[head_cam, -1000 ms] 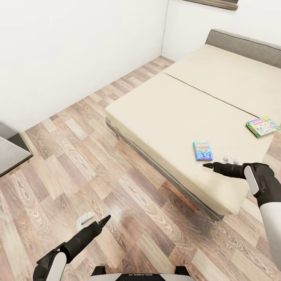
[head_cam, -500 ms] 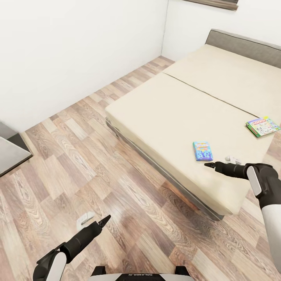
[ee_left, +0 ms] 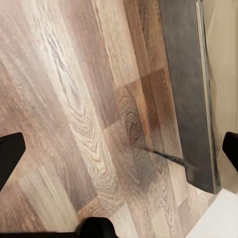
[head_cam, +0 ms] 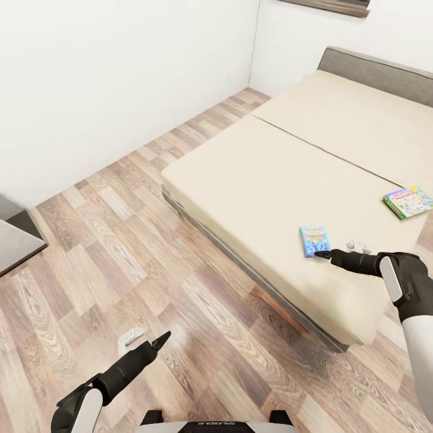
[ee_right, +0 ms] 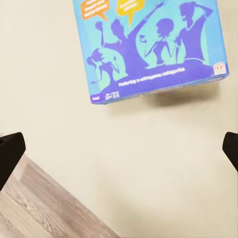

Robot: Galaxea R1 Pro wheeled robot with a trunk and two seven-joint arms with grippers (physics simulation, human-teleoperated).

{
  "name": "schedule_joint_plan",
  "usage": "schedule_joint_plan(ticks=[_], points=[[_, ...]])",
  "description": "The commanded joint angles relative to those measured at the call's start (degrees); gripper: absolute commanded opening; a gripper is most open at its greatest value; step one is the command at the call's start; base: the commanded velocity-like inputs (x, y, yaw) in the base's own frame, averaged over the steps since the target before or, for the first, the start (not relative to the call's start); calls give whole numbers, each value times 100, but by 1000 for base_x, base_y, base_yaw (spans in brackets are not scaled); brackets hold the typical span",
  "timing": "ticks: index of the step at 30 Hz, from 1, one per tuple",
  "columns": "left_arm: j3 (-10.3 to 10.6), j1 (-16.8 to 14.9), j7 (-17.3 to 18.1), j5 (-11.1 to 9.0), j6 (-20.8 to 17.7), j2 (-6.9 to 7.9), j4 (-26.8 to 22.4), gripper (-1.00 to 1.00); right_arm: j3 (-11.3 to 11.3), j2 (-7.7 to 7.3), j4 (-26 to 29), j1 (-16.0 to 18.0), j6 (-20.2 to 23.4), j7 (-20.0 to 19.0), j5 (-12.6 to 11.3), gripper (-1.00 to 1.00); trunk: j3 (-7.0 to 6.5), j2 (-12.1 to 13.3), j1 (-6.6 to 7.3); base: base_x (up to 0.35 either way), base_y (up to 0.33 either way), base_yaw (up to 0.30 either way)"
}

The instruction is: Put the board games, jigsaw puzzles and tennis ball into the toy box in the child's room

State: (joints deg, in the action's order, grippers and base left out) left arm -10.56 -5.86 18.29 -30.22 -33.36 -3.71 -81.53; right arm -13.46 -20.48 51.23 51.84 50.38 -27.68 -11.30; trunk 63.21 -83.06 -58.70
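Note:
The mostly blue board game (head_cam: pixel 314 240) lies flat near the front edge of the bed (head_cam: pixel 264 180), on the beige mattress. My right gripper (head_cam: pixel 325 255) hovers over the mattress just short of the game's near edge, open. In the right wrist view the blue game (ee_right: pixel 148 44) with purple silhouettes lies just ahead of the open right gripper (ee_right: pixel 119 153). The white-green Monopoly board game (head_cam: pixel 409 201) rests farther right on the bed. My left gripper (head_cam: pixel 161 341) hangs open over the wood floor, holding nothing.
Wood-plank floor (head_cam: pixel 120 240) runs between the white wall and the bed. A grey cabinet top (head_cam: pixel 12 240) juts in at the left edge. The left wrist view looks down on floor beside the bed's dark grey frame (ee_left: pixel 186 89). A grey headboard (head_cam: pixel 379 69) stands at the back.
The whole view has shifted slightly, so the camera moved. The blue game now lies closer to my right gripper's tips. The left arm keeps its pose.

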Motion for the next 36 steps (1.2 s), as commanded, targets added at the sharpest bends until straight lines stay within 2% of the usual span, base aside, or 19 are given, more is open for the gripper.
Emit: schedule_joint_plan(ticks=[1, 13, 22, 36], points=[[-18, -3, 16, -29, -49, -7, -3, 100, -10, 1, 2, 3, 32, -12, -9, 100, 3, -2, -3, 249, 0, 0], [-17, -3, 16, -28, -48, -7, -3, 100, -22, 24, -86, 8, -16, 5, -13, 100, 3, -2, -3, 298, 0, 0], [-16, -3, 14, -28, -48, -7, -3, 100, -157, 26, -112, 10, -27, 8, -14, 100, 3, -2, -3, 311, 0, 0], [-16, -3, 9, -28, -46, -7, 2, 100, -301, -5, -122, 10, -35, 33, -10, 100, 3, -2, -3, 105, 0, 0]])
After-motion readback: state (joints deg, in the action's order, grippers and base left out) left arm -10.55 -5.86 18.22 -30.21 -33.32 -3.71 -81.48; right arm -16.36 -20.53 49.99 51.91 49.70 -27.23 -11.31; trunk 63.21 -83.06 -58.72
